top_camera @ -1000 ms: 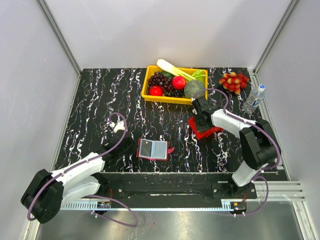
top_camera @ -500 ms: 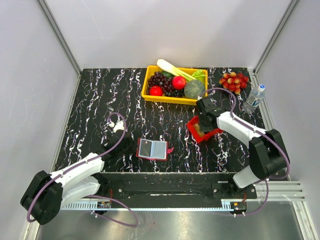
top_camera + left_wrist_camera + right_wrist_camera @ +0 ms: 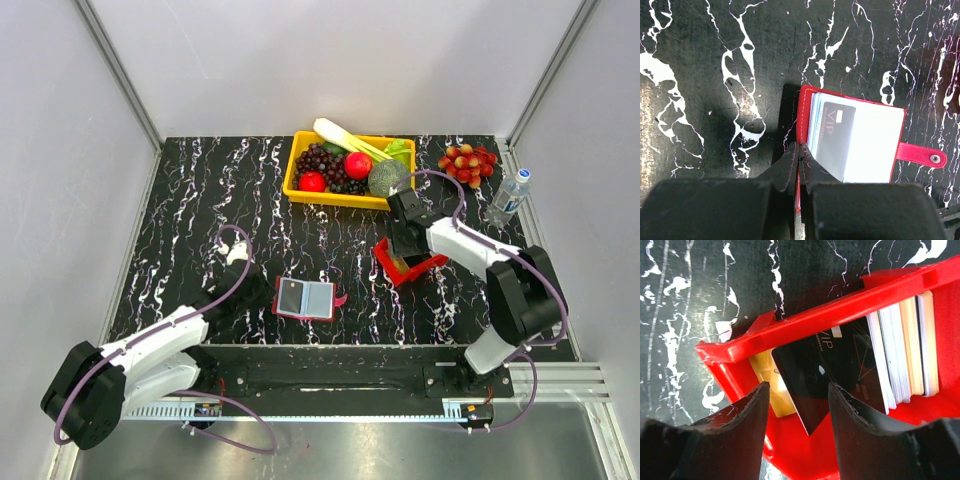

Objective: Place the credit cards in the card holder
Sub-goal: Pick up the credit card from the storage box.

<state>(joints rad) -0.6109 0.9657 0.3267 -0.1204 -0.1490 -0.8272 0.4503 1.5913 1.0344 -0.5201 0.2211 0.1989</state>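
Pinkish red outside and pale inside, the card holder lies open flat on the black marbled table, near its front edge and left of centre, with its snap tab pointing right. A black VIP card sits in the left page. The left hand has its fingers pressed together on the holder's red left edge, the cover pinched between them. The other credit cards are in a bright red tray, well to the right of the holder. White, grey and tan ones stand on edge in a row at one end. A black card leans tilted against them, and a tan card lies partly beneath it. The right hand hangs over the tray with its fingers apart, the black card's lower corner showing between them and nothing clamped. Further back stand a yellow bin of fruit and vegetables, a cluster of small red fruit and a water bottle.
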